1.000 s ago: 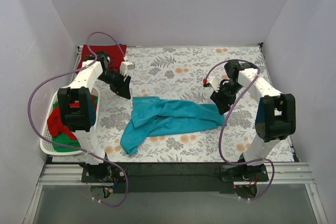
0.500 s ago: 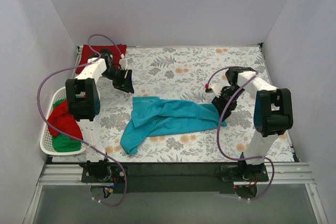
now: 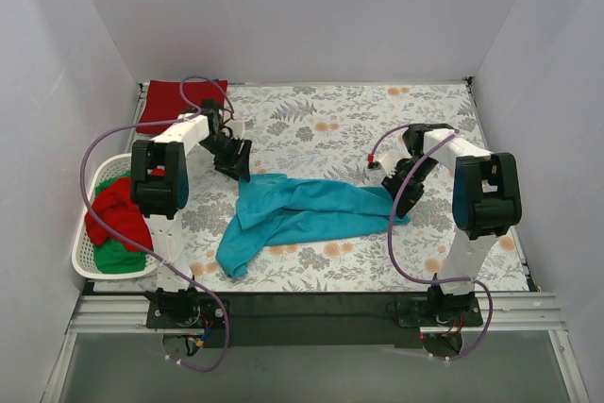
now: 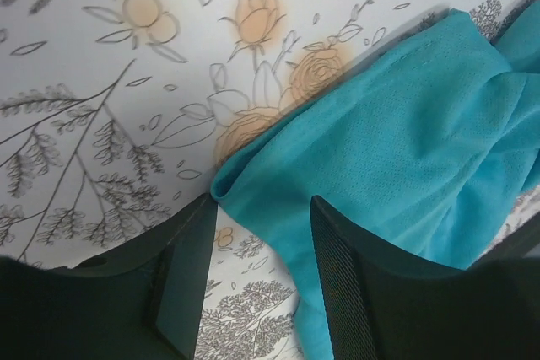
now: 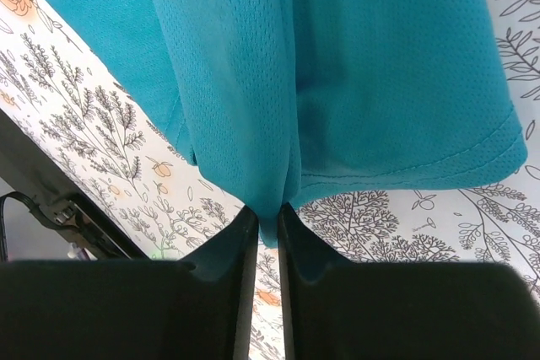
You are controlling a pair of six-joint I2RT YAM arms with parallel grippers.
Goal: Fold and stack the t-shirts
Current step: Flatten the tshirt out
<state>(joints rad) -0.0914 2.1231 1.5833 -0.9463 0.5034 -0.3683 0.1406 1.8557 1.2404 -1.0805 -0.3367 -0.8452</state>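
Both arms had come closer to the teal t-shirt [image 3: 302,212] than they were a second before, the left one swinging in from the far left corner. At the left edge of the worktop stood a white basket [image 3: 79,250] with a red t-shirt [image 3: 113,216] and a green t-shirt [image 3: 118,257] heaped inside. A folded dark red t-shirt [image 3: 168,101] lay flat in the far left corner. The left gripper [image 3: 236,161] was low over the floral tablecloth [image 3: 321,125], at the far left corner of the teal t-shirt. In the left wrist view its fingers [image 4: 190,276] stood apart, and the pointed corner of the cloth lay between them, not yet pinched. The teal t-shirt was spread in loose folds across the middle of the worktop, with one end reaching toward the near edge. At its right end the right gripper [image 3: 396,193] was down on the fabric. In the right wrist view its fingers [image 5: 240,242] were pressed together on a fold of the teal cloth, near the hem.
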